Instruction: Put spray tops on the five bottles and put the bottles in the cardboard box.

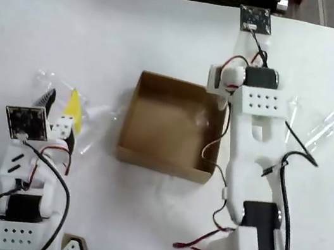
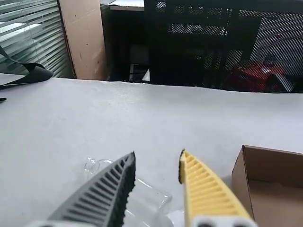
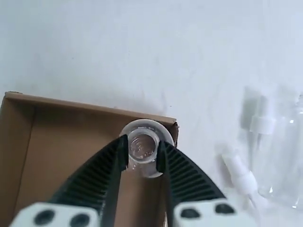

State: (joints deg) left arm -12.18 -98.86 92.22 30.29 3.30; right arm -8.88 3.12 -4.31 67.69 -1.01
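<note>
My right gripper (image 3: 142, 144) is shut on a clear bottle (image 3: 143, 128), seen end-on, which it holds just inside a corner of the open cardboard box (image 3: 66, 142). In the high view that arm leans over the box's (image 1: 162, 156) right side. My left gripper (image 2: 157, 158) stands open at the table's left, its grey finger (image 2: 111, 187) and yellow finger (image 2: 203, 191) spread above a clear bottle (image 2: 149, 198) lying on the table. In the high view this gripper (image 1: 62, 102) sits among clear plastic parts (image 1: 50, 78).
More clear bottles (image 3: 284, 156) (image 1: 323, 129) and white spray tops (image 3: 236, 170) (image 1: 292, 111) lie on the white table to the right of the box. The table's far edge (image 2: 189, 87) borders dark furniture. Red and black cables (image 1: 211, 148) hang by the box's right wall.
</note>
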